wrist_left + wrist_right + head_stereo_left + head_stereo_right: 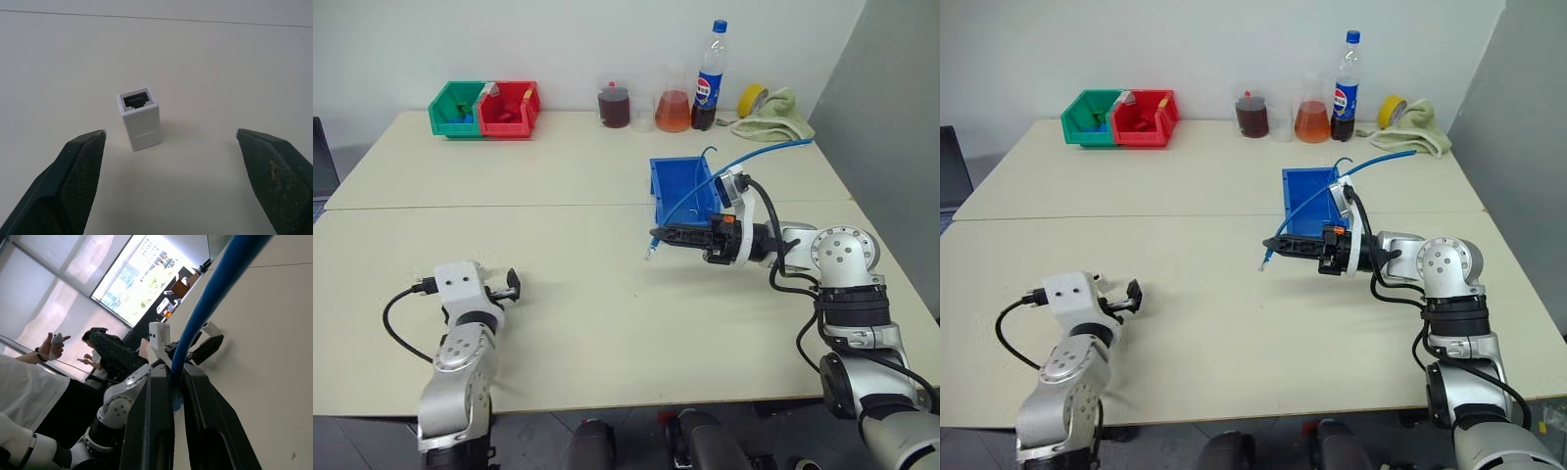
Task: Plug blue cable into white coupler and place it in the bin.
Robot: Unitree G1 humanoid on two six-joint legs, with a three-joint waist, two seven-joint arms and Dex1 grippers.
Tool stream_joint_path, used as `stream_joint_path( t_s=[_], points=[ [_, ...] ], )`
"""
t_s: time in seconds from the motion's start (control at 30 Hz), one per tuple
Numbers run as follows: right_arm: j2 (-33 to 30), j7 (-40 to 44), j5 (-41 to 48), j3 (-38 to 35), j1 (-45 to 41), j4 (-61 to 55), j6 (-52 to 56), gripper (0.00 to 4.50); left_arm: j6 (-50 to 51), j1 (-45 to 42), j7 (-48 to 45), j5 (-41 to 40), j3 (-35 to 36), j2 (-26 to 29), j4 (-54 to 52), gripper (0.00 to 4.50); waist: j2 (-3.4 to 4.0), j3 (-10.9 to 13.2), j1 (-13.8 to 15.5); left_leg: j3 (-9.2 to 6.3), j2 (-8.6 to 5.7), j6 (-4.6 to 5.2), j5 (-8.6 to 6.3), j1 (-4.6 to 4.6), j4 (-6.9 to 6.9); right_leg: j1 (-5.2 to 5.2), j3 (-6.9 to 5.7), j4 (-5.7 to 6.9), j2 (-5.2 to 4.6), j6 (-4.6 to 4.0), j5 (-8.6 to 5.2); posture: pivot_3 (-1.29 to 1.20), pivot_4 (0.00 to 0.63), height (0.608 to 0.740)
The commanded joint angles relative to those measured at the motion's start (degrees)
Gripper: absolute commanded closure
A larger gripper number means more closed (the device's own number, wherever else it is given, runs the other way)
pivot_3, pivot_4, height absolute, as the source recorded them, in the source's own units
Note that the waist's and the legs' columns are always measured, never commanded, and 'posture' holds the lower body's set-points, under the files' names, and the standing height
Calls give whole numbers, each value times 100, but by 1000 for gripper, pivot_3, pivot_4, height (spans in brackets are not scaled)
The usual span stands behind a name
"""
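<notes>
The white coupler [139, 117] stands upright on the worktop [607, 294], dark socket facing up, squarely ahead of my left pincer [171, 156] and between its two fingers [80, 161], which are spread wide and touch nothing. My right pincer [658, 235] is pressed together on the blue cable [759, 152], pinching it just behind the plug end, which pokes out past the fingertips and hangs a little downward over the worktop. The rest of the cord arcs back behind that pincer, over the bin [680, 186], which sits just behind and beside the right hand.

I judge the step in hand to be picking up the coupler: the cable is secured, the coupler is not yet gripped, nothing is plugged. The next move calls for easing the left pincer forward until the fingers flank the coupler's side walls, then closing low enough to leave the socket free. It is small and standing on end, so a glancing touch could tip it.

The left wrist view gives me the socket opening and how well the coupler is centred between the fingers, which the head views cannot resolve. The head views show how well apart the two hands are. The right wrist view shows the cable clamped between the fingers, with people seated in the background.
</notes>
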Motion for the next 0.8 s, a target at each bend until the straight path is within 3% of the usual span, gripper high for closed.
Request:
stream_joint_path(
  t_s=[0.03, 0.4, 0.77, 0.8],
  points=[
    [-45, -3, 60, -150, -124, -229, 35, 4476, -83, -147, 242, 109, 234, -97, 141, 40, 0, 0, 0, -1, 1, 0, 0, 0, 0, 0, -1, -1, 0, 0, 0, 0, 150, 740],
    [-55, -142, 117, -254, -21, -401, 100, 4476, -233, -607, 84, 192, 203, 41, 882, 40, 0, 0, 16, -2, -3, 0, 0, 2, 18, 13, -1, -2, -1, 12, 8, 0, 150, 740],
    [-29, -197, 106, -304, 20, -455, 105, 4476, -7, -699, 106, 210, 257, 58, 981, 40, 0, 0, 13, -3, -2, 0, 0, 10, 20, 21, -1, 1, -1, 11, 10, 0, 150, 740],
    [-29, -202, 107, -304, 23, -456, 102, 4476, 0, -687, 116, 229, 250, 60, 961, 206, 0, 0, 13, -3, -2, 0, 0, 11, 20, 21, -2, 1, -1, 10, 10, 0, 150, 740]
  ],
)
